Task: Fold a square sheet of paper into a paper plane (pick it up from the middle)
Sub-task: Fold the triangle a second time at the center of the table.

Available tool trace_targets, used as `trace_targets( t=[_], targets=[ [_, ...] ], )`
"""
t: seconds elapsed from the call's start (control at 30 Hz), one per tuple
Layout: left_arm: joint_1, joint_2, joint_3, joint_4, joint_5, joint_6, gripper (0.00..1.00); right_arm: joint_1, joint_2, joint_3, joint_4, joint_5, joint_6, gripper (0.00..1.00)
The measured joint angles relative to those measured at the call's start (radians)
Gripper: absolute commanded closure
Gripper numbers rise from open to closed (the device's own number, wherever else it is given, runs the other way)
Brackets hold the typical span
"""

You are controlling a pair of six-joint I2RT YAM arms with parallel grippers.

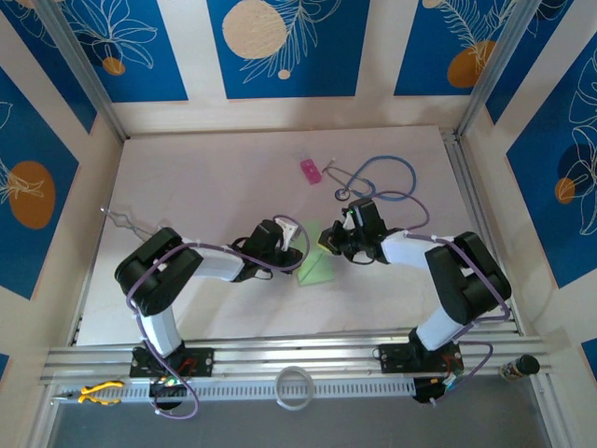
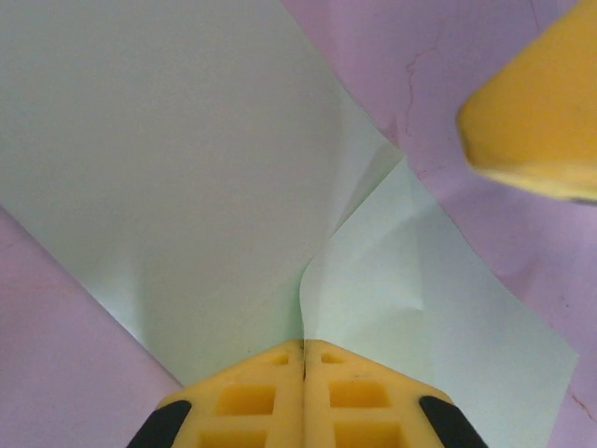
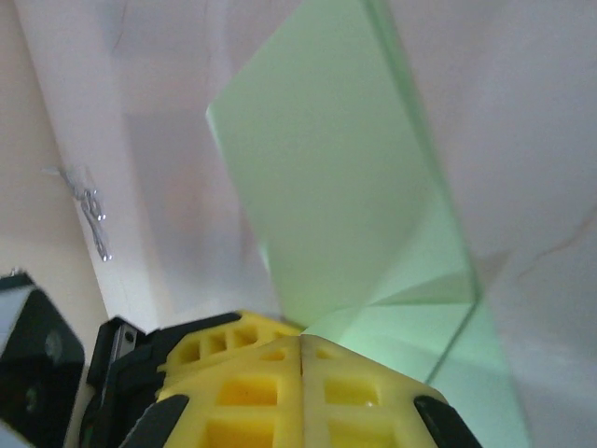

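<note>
From above, the square sheet of paper point(image 1: 315, 271) lies on the table point(image 1: 205, 177) a little in front of the middle, between the two arms, and it shows as a light-green pointed shape; the left gripper point(image 1: 297, 250) reaches to it from the left and the right gripper point(image 1: 326, 243) from the right, their tips close together about halfway along its length. Further back lie a small pink block point(image 1: 310, 171) and a blue stethoscope point(image 1: 382, 177), both well apart from the sheet.

On the left wrist camera, the left gripper point(image 2: 304, 359) has its two yellow fingers pressed together with no gap; the sheet point(image 2: 187, 168) spreads under them, and a raised crease runs straight to the seam between the fingers. I cannot tell whether the paper is pinched or only touched. One yellow finger point(image 2: 536, 103) of the right gripper hangs blurred at the upper right, over the bare table beside the sheet's edge.

On the right wrist camera, the right gripper point(image 3: 300, 350) is also fully closed; the sheet point(image 3: 326, 168) lies just ahead of its tips, with a folded flap – darker green – near them.
</note>
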Motion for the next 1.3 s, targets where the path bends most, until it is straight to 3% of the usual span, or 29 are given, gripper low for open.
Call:
trace_targets(
  t=[0.63, 0.9, 1.03, 1.17, 1.3],
  targets=[
    [0.003, 0.002, 0.0, 0.001, 0.004, 0.0, 0.93, 0.048, 0.125, 0.0, 0.014, -0.012, 0.001, 1.0],
    [0.01, -0.031, 0.013, -0.059, 0.008, -0.03, 0.64, 0.053, 0.127, -0.034, 0.093, -0.01, 0.028, 1.0],
    [0.029, -0.094, 0.031, -0.173, -0.009, -0.05, 0.61, 0.058, 0.126, -0.036, 0.099, 0.0, 0.047, 1.0],
    [0.048, -0.167, 0.076, -0.268, 0.0, -0.076, 0.71, 0.068, 0.117, -0.036, 0.091, 0.023, 0.067, 1.0],
    [0.054, -0.204, 0.111, -0.307, 0.091, -0.123, 0.86, 0.08, 0.102, -0.036, 0.064, 0.05, 0.087, 1.0]
  ],
)
